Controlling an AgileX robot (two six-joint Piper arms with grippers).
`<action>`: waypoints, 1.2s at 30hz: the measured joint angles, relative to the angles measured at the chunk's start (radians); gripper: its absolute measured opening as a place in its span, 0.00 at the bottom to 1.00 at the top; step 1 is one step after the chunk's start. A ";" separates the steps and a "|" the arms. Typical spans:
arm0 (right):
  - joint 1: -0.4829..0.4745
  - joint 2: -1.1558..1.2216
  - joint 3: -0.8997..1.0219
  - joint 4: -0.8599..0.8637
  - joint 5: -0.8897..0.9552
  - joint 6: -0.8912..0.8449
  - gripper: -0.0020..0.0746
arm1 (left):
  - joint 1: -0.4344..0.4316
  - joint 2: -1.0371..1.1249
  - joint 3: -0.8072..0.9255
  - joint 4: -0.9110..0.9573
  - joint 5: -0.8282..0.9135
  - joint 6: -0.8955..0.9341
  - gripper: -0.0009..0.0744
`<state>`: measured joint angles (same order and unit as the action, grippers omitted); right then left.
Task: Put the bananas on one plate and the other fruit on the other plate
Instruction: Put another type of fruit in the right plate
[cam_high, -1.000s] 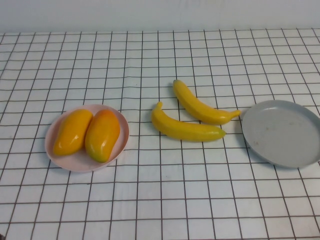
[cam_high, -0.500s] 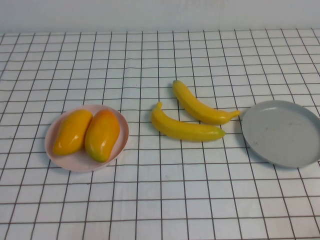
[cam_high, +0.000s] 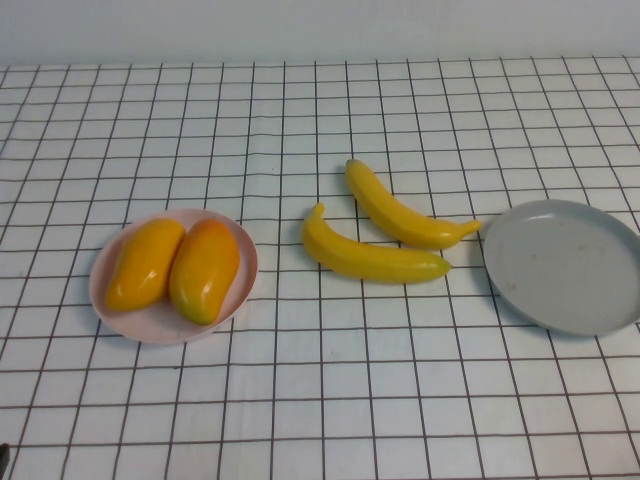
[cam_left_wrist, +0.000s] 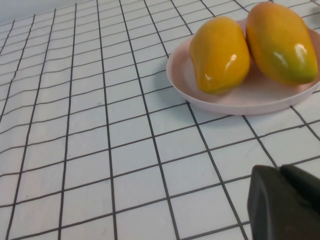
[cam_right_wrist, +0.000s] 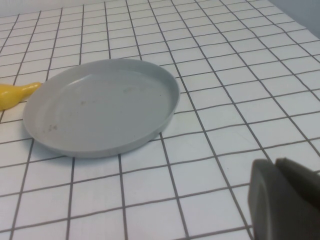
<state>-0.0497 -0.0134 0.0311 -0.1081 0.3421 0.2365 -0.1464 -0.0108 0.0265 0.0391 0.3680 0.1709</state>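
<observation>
Two mangoes lie side by side on the pink plate, touching along their lengths, near the left edge of the checked tablecloth. The one nearer the cloth's middle has a redder blush and a greenish tip; the other is plain orange-yellow. The two bananas lie on the bare cloth around its middle, between the two plates and on neither. The one nearer the robot lies almost level, and the farther one slants, its pointed tip reaching just beside the rim of the grey plate; the two bananas touch, or nearly so, near their right ends. The grey plate sits at the right edge of the cloth with nothing on it. The left gripper is closed and holds nothing; it hangs low over the cloth by the near left corner, with the pink plate and its mangoes near, a little ahead of it. The right gripper is likewise closed and empty, low over the cloth on the right side, with the grey plate just ahead of it and the yellow banana tip showing past that plate's rim.
</observation>
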 joint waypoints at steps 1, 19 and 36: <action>0.000 0.000 0.000 0.000 0.000 0.000 0.01 | 0.000 0.000 0.000 0.000 0.000 0.000 0.01; 0.000 0.000 0.000 0.000 -0.007 0.000 0.01 | 0.000 0.000 0.000 0.000 0.000 -0.003 0.01; 0.000 0.000 0.000 -0.054 -0.046 0.000 0.01 | 0.000 0.000 0.000 0.000 0.001 -0.003 0.01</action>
<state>-0.0497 -0.0134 0.0311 -0.1626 0.2962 0.2365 -0.1464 -0.0108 0.0265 0.0391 0.3685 0.1684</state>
